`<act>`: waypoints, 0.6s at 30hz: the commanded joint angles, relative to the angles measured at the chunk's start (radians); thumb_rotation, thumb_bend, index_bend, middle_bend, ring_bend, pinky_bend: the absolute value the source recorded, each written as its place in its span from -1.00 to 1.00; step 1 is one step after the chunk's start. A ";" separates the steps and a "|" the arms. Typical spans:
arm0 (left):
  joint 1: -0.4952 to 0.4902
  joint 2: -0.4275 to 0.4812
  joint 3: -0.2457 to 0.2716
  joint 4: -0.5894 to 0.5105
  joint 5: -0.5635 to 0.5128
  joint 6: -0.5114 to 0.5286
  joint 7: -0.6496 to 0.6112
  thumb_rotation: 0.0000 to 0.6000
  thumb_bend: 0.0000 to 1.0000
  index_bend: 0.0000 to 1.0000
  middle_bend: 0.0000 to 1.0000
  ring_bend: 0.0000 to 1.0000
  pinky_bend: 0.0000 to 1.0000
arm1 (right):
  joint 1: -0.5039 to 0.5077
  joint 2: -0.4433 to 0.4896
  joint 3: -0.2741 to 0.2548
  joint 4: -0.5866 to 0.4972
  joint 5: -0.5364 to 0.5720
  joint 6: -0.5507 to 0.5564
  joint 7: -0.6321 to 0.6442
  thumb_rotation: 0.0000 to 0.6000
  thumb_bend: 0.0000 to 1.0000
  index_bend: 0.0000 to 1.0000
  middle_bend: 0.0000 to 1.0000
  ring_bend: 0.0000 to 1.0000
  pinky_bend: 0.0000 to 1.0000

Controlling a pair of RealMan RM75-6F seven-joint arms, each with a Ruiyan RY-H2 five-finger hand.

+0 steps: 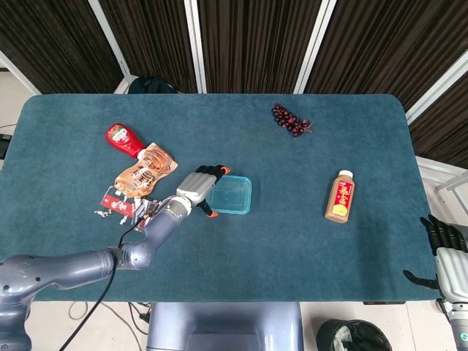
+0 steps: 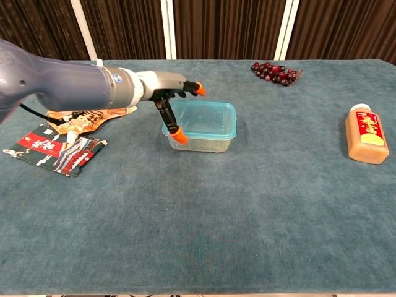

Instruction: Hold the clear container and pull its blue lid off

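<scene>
The clear container with its blue lid sits upright near the table's middle, lid on. My left hand is at its left end, orange-tipped fingers spread. One fingertip reaches over the lid's far left corner. Another fingertip hangs in front of the near left corner. Whether they touch the container cannot be told; nothing is gripped. My right hand hovers off the table's right edge, low in the head view, fingers apart and holding nothing.
A brown juice bottle lies at the right. Dark grapes lie at the far side. Left of the container are a red ketchup pouch, an orange pouch and a dark packet.
</scene>
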State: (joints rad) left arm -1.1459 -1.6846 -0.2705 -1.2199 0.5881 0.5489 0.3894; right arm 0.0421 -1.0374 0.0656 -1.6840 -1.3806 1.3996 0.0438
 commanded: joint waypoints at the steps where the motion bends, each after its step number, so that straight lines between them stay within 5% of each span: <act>1: -0.026 -0.022 0.012 0.033 -0.028 -0.013 0.004 1.00 -1.00 -1.00 -1.00 -1.00 -1.00 | 0.000 -0.001 0.001 0.000 0.001 0.000 -0.002 1.00 -0.61 -1.00 -1.00 -1.00 -1.00; 5: -0.054 -0.047 0.019 0.078 -0.058 -0.020 0.001 1.00 -1.00 -1.00 -1.00 -1.00 -0.95 | 0.001 -0.001 0.002 0.001 0.006 -0.003 0.000 1.00 -0.61 -1.00 -1.00 -1.00 -1.00; 8: -0.072 -0.072 0.022 0.116 -0.071 -0.014 -0.003 1.00 -0.97 -1.00 -0.96 -0.95 -0.68 | 0.002 0.000 0.001 -0.001 0.009 -0.008 0.000 1.00 -0.62 -1.00 -1.00 -1.00 -1.00; 13: -0.078 -0.112 0.015 0.148 -0.031 0.044 -0.014 1.00 -0.71 -0.63 -0.39 -0.49 -0.21 | 0.001 0.002 0.002 -0.005 0.012 -0.009 0.003 1.00 -0.61 -1.00 -1.00 -1.00 -1.00; 18: -0.061 -0.121 0.028 0.134 0.046 0.083 -0.030 1.00 -0.70 -0.54 -0.29 -0.41 -0.17 | 0.001 0.007 0.000 -0.013 0.014 -0.014 0.007 1.00 -0.61 -1.00 -1.00 -1.00 -1.00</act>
State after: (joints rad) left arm -1.2162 -1.8015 -0.2489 -1.0767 0.6028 0.6157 0.3701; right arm 0.0433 -1.0313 0.0661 -1.6953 -1.3669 1.3863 0.0501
